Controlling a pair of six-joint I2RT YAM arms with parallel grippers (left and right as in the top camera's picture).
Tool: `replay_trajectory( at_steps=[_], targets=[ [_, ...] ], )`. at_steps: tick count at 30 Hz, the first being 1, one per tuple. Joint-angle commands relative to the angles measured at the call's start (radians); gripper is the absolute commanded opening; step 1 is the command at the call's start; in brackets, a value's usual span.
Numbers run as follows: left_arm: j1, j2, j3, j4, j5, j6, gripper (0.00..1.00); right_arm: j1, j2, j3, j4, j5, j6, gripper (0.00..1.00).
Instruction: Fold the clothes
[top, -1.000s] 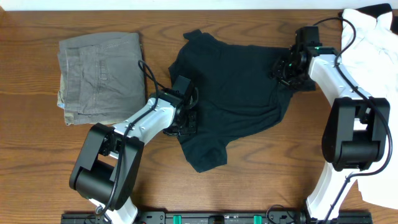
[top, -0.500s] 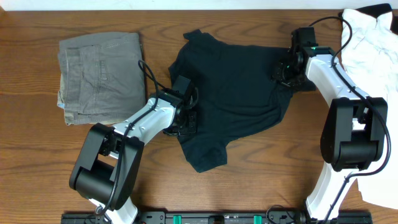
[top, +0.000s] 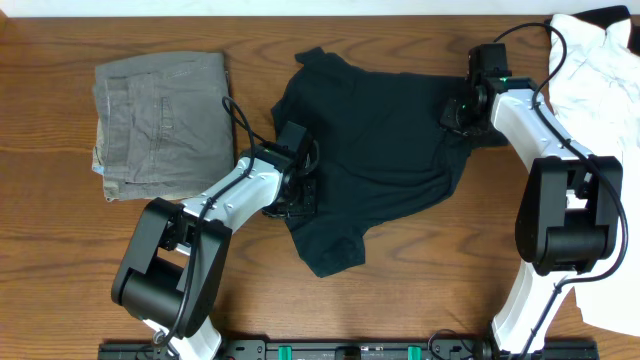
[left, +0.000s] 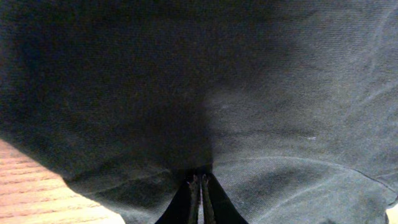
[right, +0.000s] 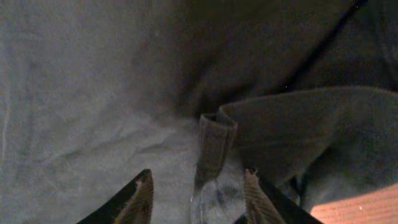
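The clothes, a black T-shirt (top: 380, 150), lie crumpled and spread across the middle of the wooden table (top: 400, 310). My left gripper (top: 300, 195) rests at the shirt's lower left edge. In the left wrist view it (left: 200, 184) is shut, and creases in the T-shirt's cloth (left: 261, 93) run out from its tips. My right gripper (top: 456, 108) sits low on the shirt's right side by a sleeve. In the right wrist view it (right: 199, 190) is open, with a folded hem (right: 214, 146) of the shirt between its fingers (right: 142, 196).
Folded grey-green trousers (top: 160, 125) lie at the left of the table. A white garment (top: 600, 75) lies at the right edge, beside the right arm. Bare wood shows under the shirt's edge (left: 31, 193) and at a corner (right: 367, 208).
My right gripper has shifted slightly and its fingers have come closer together around the hem. The left arm and the shirt have not moved.
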Motion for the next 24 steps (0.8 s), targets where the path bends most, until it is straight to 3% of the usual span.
replay_trajectory(
  at_steps=[1,21,24],
  targets=[
    [0.002,-0.002,-0.005,-0.01,-0.027,0.014,0.07,0.005,0.007,-0.007,0.008,0.018,-0.008,0.43],
    [0.002,-0.002,-0.005,-0.01,-0.027,0.014,0.07,0.018,0.056,-0.015,0.037,0.036,-0.007,0.36],
    [0.002,-0.002,-0.005,-0.01,-0.027,0.014,0.07,0.017,0.058,-0.015,0.042,0.033,-0.006,0.24]
  ],
)
